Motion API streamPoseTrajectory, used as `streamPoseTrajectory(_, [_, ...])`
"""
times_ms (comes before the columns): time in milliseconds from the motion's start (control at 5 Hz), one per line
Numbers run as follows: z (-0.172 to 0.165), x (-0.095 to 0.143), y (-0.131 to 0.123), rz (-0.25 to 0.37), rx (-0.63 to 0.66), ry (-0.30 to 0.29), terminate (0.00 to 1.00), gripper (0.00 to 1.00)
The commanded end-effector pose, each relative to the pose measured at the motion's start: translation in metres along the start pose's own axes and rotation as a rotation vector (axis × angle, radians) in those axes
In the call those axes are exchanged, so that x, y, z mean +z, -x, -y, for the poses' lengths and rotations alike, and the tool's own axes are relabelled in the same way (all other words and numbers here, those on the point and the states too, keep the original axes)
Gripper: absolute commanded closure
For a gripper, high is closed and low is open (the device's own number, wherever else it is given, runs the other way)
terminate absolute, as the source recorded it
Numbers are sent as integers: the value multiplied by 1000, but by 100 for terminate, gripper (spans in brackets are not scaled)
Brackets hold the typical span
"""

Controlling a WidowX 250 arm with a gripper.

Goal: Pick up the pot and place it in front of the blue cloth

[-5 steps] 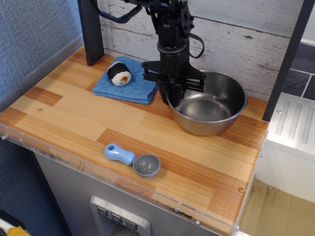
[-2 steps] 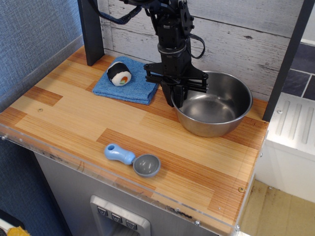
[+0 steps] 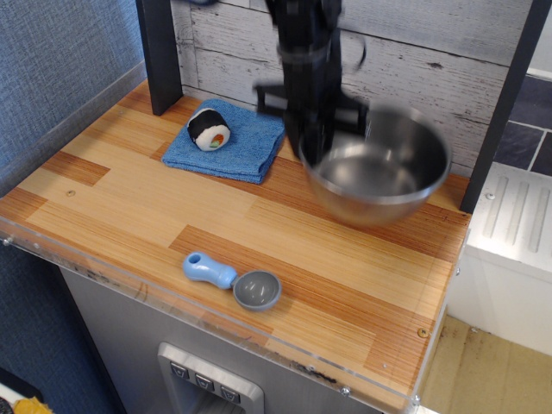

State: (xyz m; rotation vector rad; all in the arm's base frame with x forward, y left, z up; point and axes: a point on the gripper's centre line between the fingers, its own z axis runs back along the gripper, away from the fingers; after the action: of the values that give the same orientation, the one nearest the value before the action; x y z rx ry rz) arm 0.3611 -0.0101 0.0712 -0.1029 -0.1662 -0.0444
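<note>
Since the earlier frame, my pot (image 3: pixel 379 168) has shifted up and toward the right of the frame, and both it and the arm are now smeared with motion blur. The pot is a large shiny steel bowl at centre right, and it looks to be lifted clear of the wooden counter (image 3: pixel 155 216), though the blur makes its underside hard to read. My claw (image 3: pixel 316 145) comes down from the top centre and is pinching the pot's left rim, one finger inside the bowl and one outside. Left of the claw, in the upper left of the frame, the blue cloth (image 3: pixel 237 142) lies flat on the counter against the back wall, with a small black and white sushi roll toy (image 3: pixel 209 128) sitting on its left part. Toward the bottom centre, well apart from the pot, a small grey scoop (image 3: pixel 257 290) with a light blue handle rests near the counter's front edge.
</note>
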Motion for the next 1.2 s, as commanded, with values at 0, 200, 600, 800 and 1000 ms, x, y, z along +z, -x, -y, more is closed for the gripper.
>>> streamPoseTrajectory(0, [-27,95,33,91,-22,-88,0,100])
streamPoseTrajectory(200, [-52,106,65,115,-2,-91,0,100])
streamPoseTrajectory(600, [-113,90,125,58,118,-105,0,100])
streamPoseTrajectory(800, [-153,79,154,47,205,-119,0,100])
streamPoseTrajectory(1000, [-183,72,160,36,256,-135,0,100])
